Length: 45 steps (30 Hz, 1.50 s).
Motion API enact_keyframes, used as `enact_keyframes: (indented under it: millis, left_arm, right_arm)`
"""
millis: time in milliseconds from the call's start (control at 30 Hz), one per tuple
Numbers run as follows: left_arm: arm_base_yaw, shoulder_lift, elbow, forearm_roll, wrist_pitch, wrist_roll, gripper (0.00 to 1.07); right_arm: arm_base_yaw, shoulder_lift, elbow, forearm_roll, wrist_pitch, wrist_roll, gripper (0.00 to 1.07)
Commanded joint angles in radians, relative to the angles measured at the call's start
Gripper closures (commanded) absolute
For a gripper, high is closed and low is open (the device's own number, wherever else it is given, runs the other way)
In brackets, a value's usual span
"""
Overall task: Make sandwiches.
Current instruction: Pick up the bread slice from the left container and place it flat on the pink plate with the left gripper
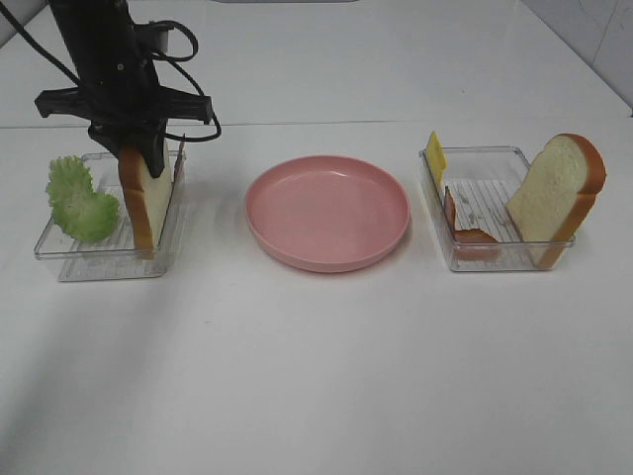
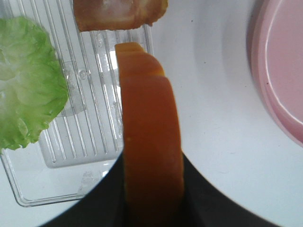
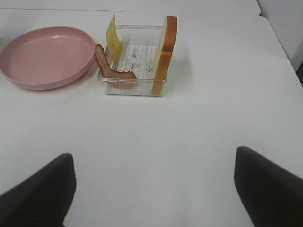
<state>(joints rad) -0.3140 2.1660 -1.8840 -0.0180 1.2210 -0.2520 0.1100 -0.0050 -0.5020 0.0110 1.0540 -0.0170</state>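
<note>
In the upper left of the high view the left gripper (image 1: pixel 150 156) is closed on the top crust of the left bread slice (image 1: pixel 148 203). The slice hangs upright from the gripper, being lifted out of the left tray (image 1: pixel 99 259), near that tray's right wall. The wrist camera shows the orange-brown crust running straight between the 2 dark fingers (image 2: pixel 102 203). The lettuce (image 1: pixel 81 198) leans over the same tray's left rim, and a band of ribbed tray floor lies bare between it and the slice. A reddish-brown bacon piece (image 2: pixel 118 12) sits by the tray's upper right corner, near the slice's end; whether they touch I cannot tell.

The pink plate (image 1: pixel 326 213) lies at the middle of the frame, with bare table (image 1: pixel 316 396) separating its rim from both trays.

At the right, the right tray (image 1: pixel 495 259) holds 3 things:
- The cheese slice (image 1: pixel 435 156) stands upright in the tray's upper left corner, rising above the rim.
- A bacon strip (image 1: pixel 463 226) is draped along the left wall toward the near edge.
- The right bread slice (image 1: pixel 559 193) leans at the right wall, its top well above the rim.

The ribbed floor between bacon and slice is bare.

The right gripper (image 3: pixel 154 153) shows only in its own camera: well back from the right tray, jaws wide apart, only white table between them. The lower half of the high view is open tabletop.
</note>
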Motion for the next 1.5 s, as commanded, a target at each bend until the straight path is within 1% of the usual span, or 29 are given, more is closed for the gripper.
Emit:
enact_keyframes:
  millis: [33,67,100,167,200,267,300,533,600,633,700,733,767,800,833,900,933,967,1000,1067,1133,1167,1233,1267,1300,1367,1400,1433,1500]
  left_arm:
    - [-0.005,-0.061,0.035,-0.048,0.055,-0.017,1.06]
    - [-0.005,-0.061,0.035,-0.048,0.055,-0.017,1.06]
    - [-0.005,-0.095,0.075,-0.065,0.055,-0.012,1.06]
    - [-0.005,-0.115,0.094,-0.065,0.055,-0.012,1.06]
    - [-0.005,-0.153,0.133,-0.060,0.055,-0.009,1.06]
    - [-0.005,-0.168,0.146,-0.058,0.055,-0.009,1.06]
    - [-0.005,-0.208,0.157,-0.049,0.055,-0.012,1.06]
    - [-0.005,-0.298,0.130,-0.048,0.053,-0.009,1.06]
    - [-0.005,-0.302,0.100,-0.102,0.053,0.024,1.06]
    - [-0.005,-0.302,0.100,-0.102,0.053,0.024,1.06]
    - [-0.005,-0.271,0.076,-0.266,0.014,0.115,1.05]
    - [-0.005,-0.271,0.076,-0.266,0.014,0.115,1.05]
    - [-0.005,-0.256,0.070,-0.305,-0.007,0.131,1.05]
    - [-0.005,-0.256,0.070,-0.305,-0.007,0.131,1.05]
    - [-0.006,-0.224,0.064,-0.364,-0.051,0.144,1.05]
    - [-0.006,-0.201,0.058,-0.387,-0.073,0.144,1.05]
    - [-0.014,-0.159,0.049,-0.431,-0.125,0.149,1.05]
    - [-0.019,-0.110,0.032,-0.486,-0.167,0.168,1.05]
    - [-0.019,-0.110,0.032,-0.486,-0.167,0.168,1.05]
    - [-0.038,-0.038,-0.007,-0.550,-0.209,0.209,1.05]
    - [-0.047,-0.013,-0.021,-0.565,-0.213,0.221,1.05]
    - [-0.070,0.029,-0.049,-0.572,-0.221,0.224,1.05]
    - [-0.079,0.048,-0.064,-0.572,-0.225,0.222,1.05]
    - [-0.101,0.095,-0.100,-0.573,-0.235,0.211,1.05]
    - [-0.101,0.095,-0.100,-0.573,-0.235,0.211,1.05]
    - [-0.125,0.144,-0.145,-0.575,-0.247,0.178,1.05]
    - [-0.125,0.144,-0.145,-0.575,-0.247,0.178,1.05]
    - [-0.142,0.176,-0.165,-0.577,-0.272,0.152,1.05]
    - [-0.148,0.186,-0.171,-0.579,-0.284,0.144,1.05]
  right_arm:
    - [0.002,-0.020,0.001,-0.004,-0.003,0.000,0.25]
    - [0.002,-0.020,0.001,-0.004,-0.003,0.000,0.25]
    - [0.002,-0.020,0.001,-0.004,-0.003,0.000,0.25]
    - [0.002,-0.020,0.001,-0.004,-0.003,0.000,0.25]
    - [0.002,-0.020,0.001,-0.004,-0.003,0.000,0.25]
    - [0.002,-0.020,0.001,-0.004,-0.003,0.000,0.25]
    - [0.002,-0.020,0.001,-0.004,-0.003,0.000,0.25]
    - [0.002,-0.020,0.001,-0.004,-0.003,0.000,0.25]
    - [0.002,-0.020,0.001,-0.004,-0.003,0.000,0.25]
    - [0.002,-0.020,0.001,-0.004,-0.003,0.000,0.25]
    - [0.002,-0.020,0.001,-0.004,-0.003,0.000,0.25]
    - [0.002,-0.020,0.001,-0.004,-0.003,0.000,0.25]
    - [0.002,-0.020,0.001,-0.004,-0.003,0.000,0.25]
    - [0.002,-0.020,0.001,-0.004,-0.003,0.000,0.25]
    - [0.002,-0.020,0.001,-0.004,-0.003,0.000,0.25]
    - [0.002,-0.020,0.001,-0.004,-0.003,0.000,0.25]
    - [0.002,-0.020,0.001,-0.004,-0.003,0.000,0.25]
    - [0.002,-0.020,0.001,-0.004,-0.003,0.000,0.25]
    - [0.002,-0.020,0.001,-0.004,-0.003,0.000,0.25]
    - [0.002,-0.020,0.001,-0.004,-0.003,0.000,0.25]
    - [0.002,-0.020,0.001,-0.004,-0.003,0.000,0.25]
    - [0.002,-0.020,0.001,-0.004,-0.003,0.000,0.25]
    - [0.002,-0.020,0.001,-0.004,-0.003,0.000,0.25]
    - [0.002,-0.020,0.001,-0.004,-0.003,0.000,0.25]
    - [0.002,-0.020,0.001,-0.004,-0.003,0.000,0.25]
    - [0.002,-0.020,0.001,-0.004,-0.003,0.000,0.25]
    - [0.002,-0.020,0.001,-0.004,-0.003,0.000,0.25]
    - [0.002,-0.020,0.001,-0.004,-0.003,0.000,0.25]
    - [0.002,-0.020,0.001,-0.004,-0.003,0.000,0.25]
